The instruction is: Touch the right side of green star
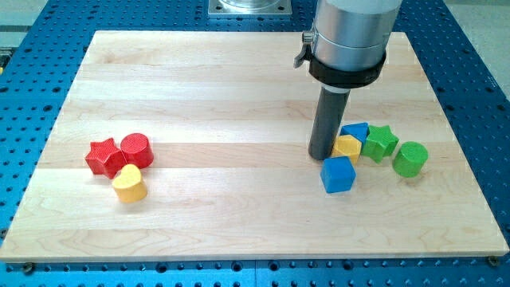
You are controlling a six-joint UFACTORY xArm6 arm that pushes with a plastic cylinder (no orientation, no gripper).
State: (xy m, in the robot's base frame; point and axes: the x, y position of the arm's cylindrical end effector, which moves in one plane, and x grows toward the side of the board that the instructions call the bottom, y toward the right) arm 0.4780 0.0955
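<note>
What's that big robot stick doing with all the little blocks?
The robot arm is pushing a dark rod around a wooden board. Its job is to touch the right side of the green star. Right now my tip sits to the left of a small cluster, beside the yellow block and just above the blue cube, so it is on the wrong side of the star. A green cylinder stands to the star's right. Red and yellow blocks sit far off on the view's left.

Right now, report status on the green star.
My tip left of cluster, touching yellow block. Green star-shaped block untouched. Green cylinder crowds its right side.
</note>
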